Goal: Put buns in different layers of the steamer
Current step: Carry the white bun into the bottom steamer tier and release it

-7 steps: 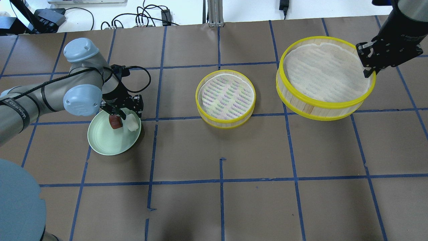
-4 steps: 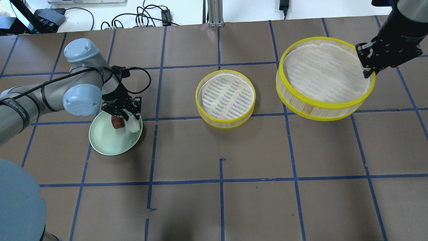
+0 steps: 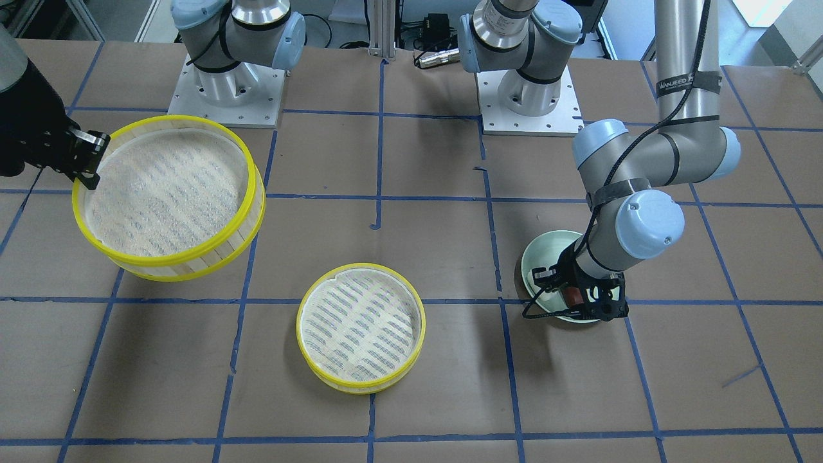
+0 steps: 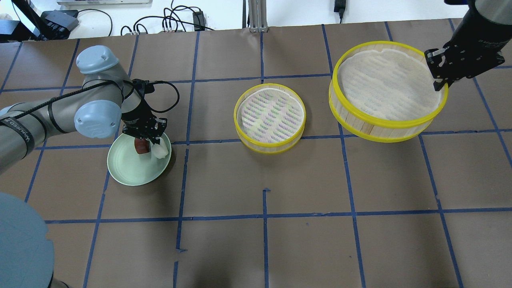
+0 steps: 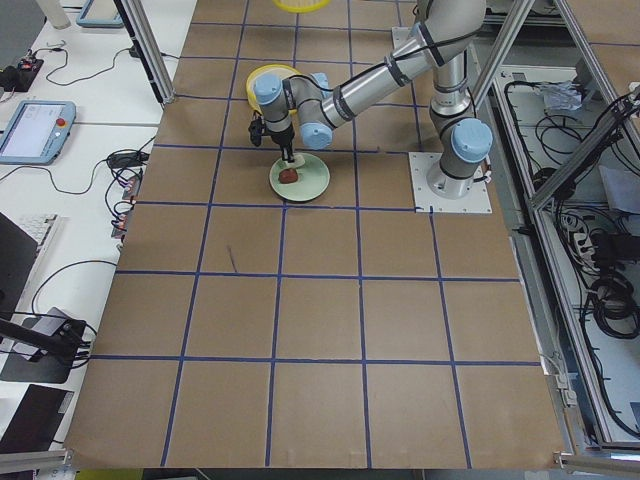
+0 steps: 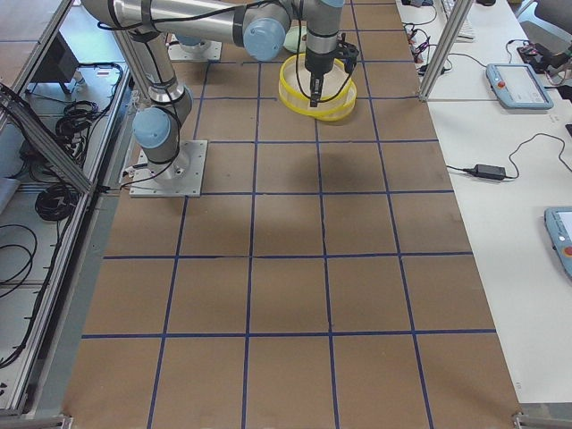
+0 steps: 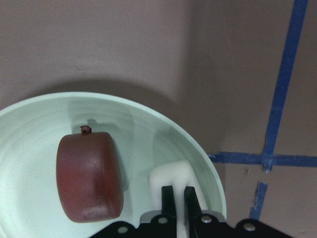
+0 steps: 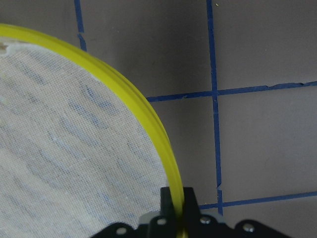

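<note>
Left gripper (image 7: 179,194) stands over the pale green plate (image 7: 34,116) with jaws drawn narrow, pinching the white bun (image 7: 171,173) at its near edge. The reddish-brown bun (image 7: 89,176) lies just beside, outside the jaws. The smaller steamer tray (image 4: 270,85) sits mid-table, and right gripper (image 8: 178,198) is clamped on the yellow rim of the raised, tilted larger steamer tray (image 8: 148,109).

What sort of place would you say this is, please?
Probably a robotics lab: two arms bolted to a table gridded in blue tape, with a teach pendant on a side bench.
</note>
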`<state>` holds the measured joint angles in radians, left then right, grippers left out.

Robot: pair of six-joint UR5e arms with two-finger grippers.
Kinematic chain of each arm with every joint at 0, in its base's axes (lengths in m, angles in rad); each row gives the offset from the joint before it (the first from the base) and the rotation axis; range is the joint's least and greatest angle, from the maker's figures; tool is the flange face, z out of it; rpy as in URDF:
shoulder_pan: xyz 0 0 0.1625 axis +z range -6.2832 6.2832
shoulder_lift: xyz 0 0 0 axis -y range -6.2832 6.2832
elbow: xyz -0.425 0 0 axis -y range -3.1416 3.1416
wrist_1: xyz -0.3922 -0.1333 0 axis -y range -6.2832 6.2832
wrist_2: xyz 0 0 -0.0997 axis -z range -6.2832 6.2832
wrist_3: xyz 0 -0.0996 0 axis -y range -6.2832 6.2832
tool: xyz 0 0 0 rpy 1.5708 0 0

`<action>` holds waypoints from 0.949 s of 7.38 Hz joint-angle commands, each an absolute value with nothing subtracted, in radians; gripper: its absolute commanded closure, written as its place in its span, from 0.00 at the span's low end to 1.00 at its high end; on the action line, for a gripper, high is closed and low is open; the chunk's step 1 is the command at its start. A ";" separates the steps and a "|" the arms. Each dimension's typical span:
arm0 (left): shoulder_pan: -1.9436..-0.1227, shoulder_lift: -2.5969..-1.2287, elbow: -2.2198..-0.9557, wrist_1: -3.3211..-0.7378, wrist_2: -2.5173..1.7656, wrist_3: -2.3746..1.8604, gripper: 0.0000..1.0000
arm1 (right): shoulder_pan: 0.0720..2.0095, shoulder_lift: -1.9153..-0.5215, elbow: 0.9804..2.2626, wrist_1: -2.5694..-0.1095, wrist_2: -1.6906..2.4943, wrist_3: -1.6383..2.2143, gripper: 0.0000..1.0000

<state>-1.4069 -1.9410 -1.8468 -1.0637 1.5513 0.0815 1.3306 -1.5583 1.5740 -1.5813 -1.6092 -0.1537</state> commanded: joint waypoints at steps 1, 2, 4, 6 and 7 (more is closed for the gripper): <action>-1.410 -1.913 -1.780 -1.101 1.556 0.083 0.91 | 1.333 -1.559 1.572 -1.582 -1.608 -0.155 0.87; -1.413 -1.908 -1.735 -1.183 1.551 0.080 0.95 | 1.333 -1.559 1.572 -1.582 -1.608 -0.155 0.87; -1.498 -1.910 -1.651 -1.180 1.443 -0.048 0.95 | 1.331 -1.555 1.572 -1.582 -1.609 -0.155 0.87; -1.589 -1.922 -1.585 -1.169 1.320 -0.234 0.96 | 1.331 -1.555 1.572 -1.582 -1.609 -0.155 0.87; -1.645 -1.933 -1.577 -1.091 1.213 -0.318 0.95 | 1.331 -1.555 1.572 -1.582 -1.609 -0.155 0.87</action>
